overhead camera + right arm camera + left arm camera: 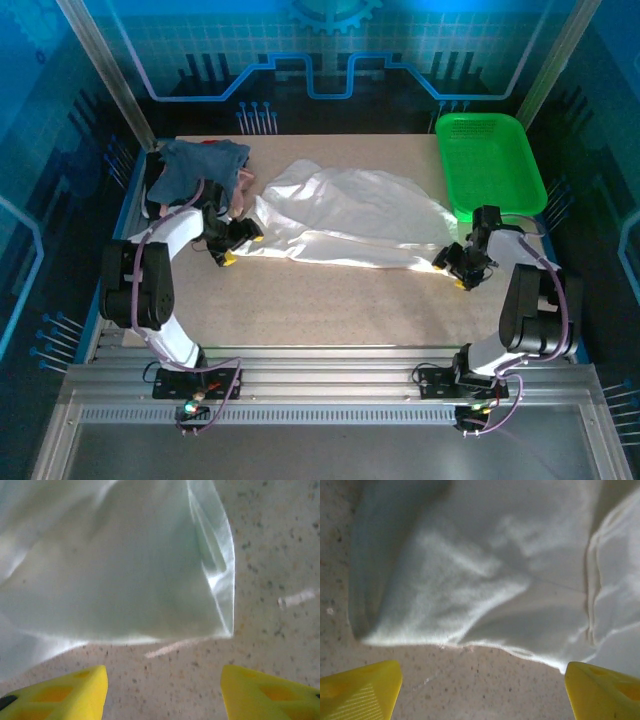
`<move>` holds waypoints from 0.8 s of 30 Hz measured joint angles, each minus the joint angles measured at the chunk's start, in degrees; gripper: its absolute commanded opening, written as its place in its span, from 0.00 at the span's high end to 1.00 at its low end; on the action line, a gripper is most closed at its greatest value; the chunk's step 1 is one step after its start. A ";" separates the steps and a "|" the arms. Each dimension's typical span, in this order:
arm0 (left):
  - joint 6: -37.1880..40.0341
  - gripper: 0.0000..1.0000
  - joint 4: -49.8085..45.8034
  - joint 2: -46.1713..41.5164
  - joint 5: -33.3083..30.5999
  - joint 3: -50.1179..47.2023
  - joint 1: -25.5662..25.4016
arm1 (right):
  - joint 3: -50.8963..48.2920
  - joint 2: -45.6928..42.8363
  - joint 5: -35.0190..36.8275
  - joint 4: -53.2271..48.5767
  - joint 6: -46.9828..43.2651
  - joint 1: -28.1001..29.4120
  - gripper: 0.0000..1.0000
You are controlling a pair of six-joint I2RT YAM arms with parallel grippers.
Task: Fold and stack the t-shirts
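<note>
White t-shirt (345, 215) lies crumpled across the middle of the tabletop (330, 300). Left hand (243, 247) sits at its left hem and right hand (450, 274) at its right corner. Both are spread wide and pinching nothing, with the cloth edge just ahead of them.

Both arms bend forward; the left yellow-fingered gripper (480, 682) and the right yellow-fingered gripper (164, 690) point downward, jaws spread wide.

Speckled beige worktop (330, 300). White t-shirt (350, 215) spread rumpled across middle. Shirt heap at far left corner: slate-blue shirt (200, 165) on top, pink shirt (243, 190) peeking out at right edge. Green mesh basket (490, 165) at far right corner, just beside white t-shirt.
</note>
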 measured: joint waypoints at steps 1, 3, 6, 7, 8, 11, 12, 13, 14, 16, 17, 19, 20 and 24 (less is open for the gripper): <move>-0.39 0.18 0.74 0.46 -0.33 0.00 0.09 | 0.09 0.83 -0.04 0.55 0.00 -0.02 0.40; -0.90 0.22 2.19 1.62 -0.98 0.00 0.20 | 0.09 2.03 -0.02 1.49 0.00 -0.02 0.42; -1.07 0.34 3.72 3.91 -2.23 0.09 0.24 | 0.90 3.80 0.74 1.51 0.57 -0.04 0.52; -0.81 0.42 4.00 4.87 -2.89 0.15 0.24 | 1.49 4.26 0.92 1.07 0.68 -0.09 0.58; -0.96 0.54 3.80 5.55 -3.82 0.33 0.24 | 1.99 4.76 1.31 1.44 0.85 -0.11 0.66; -0.33 0.80 2.16 6.32 -6.69 1.03 0.52 | 4.42 6.38 3.37 1.62 0.57 -0.13 0.88; -0.11 0.90 1.27 6.71 -7.65 1.36 0.52 | 5.22 6.73 3.98 1.55 0.50 -0.13 0.92; 0.76 0.97 0.20 6.97 -8.63 1.77 0.63 | 6.16 7.04 5.03 1.44 0.61 -0.13 0.96; 1.18 1.00 -0.57 7.08 -9.09 2.19 0.68 | 6.84 7.21 5.70 1.40 0.39 -0.13 0.99; 2.19 1.00 -0.37 7.34 -10.25 2.82 0.55 | 7.96 7.54 7.21 0.72 0.00 -0.13 1.00; 2.38 1.00 -0.02 7.50 -10.78 3.02 0.50 | 8.24 7.65 7.85 0.39 -0.22 -0.13 1.00; 2.67 1.00 0.35 7.50 -11.58 2.99 0.50 | 8.35 7.63 8.81 -0.52 -0.46 -0.13 1.00; 2.75 1.00 0.48 7.32 -11.85 2.82 0.50 | 8.33 7.63 9.33 -1.16 -0.66 -0.13 1.00; 2.67 1.00 1.97 4.15 -12.37 -1.20 0.50 | 7.69 6.34 10.67 -2.99 -1.11 -0.13 1.00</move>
